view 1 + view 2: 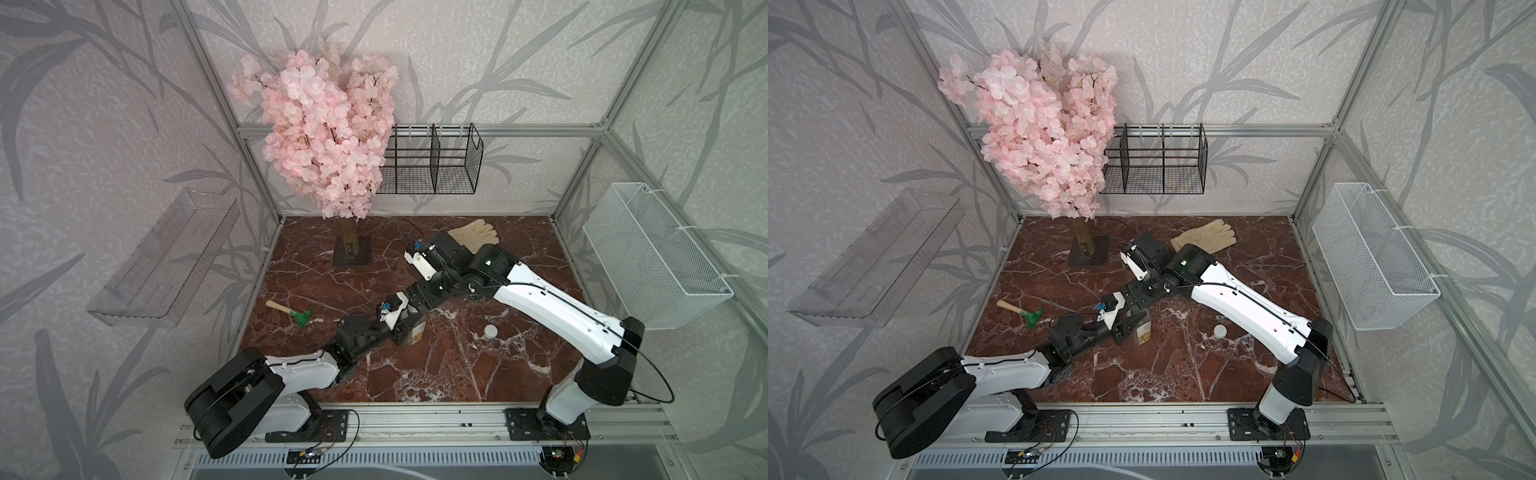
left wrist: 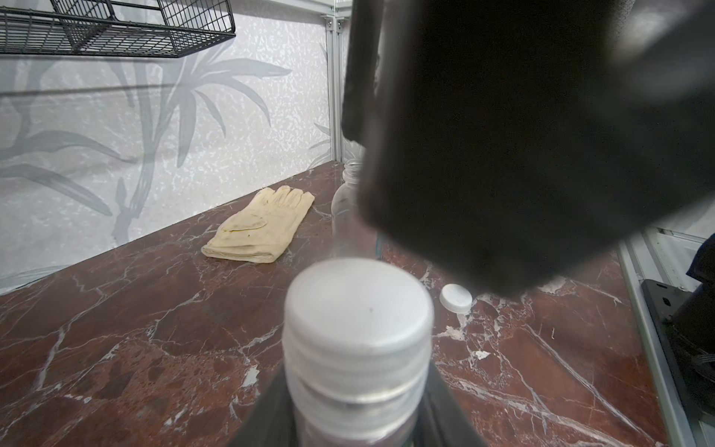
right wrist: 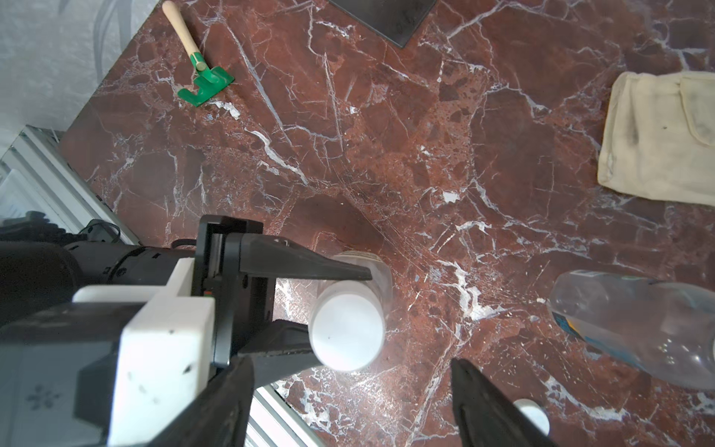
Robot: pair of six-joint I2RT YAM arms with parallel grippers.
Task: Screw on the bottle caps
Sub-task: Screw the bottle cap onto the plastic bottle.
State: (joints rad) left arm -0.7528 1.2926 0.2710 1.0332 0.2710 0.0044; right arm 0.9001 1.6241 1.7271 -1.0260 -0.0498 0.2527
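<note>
Bottle (image 1: 416,329) in left gripper (image 3: 340,309), under right gripper (image 3: 351,360) (apart, it seems); loose cap (image 1: 491,331) to their right, glove (image 1: 473,235) beyond.

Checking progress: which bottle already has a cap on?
The bottle in the left hand, topped with a white cap; the blue-labelled bottle has a bare neck, the other cap loose on the table.

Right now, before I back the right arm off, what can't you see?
- Thread seating of the white cap on the held bottle: blurred in the left wrist view, under the right arm in both top views.
- Clear blue-label bottle: cut by the right wrist view's edge, covered by the right arm in both top views.
- Loose cap: half behind a right finger, right wrist view.
</note>
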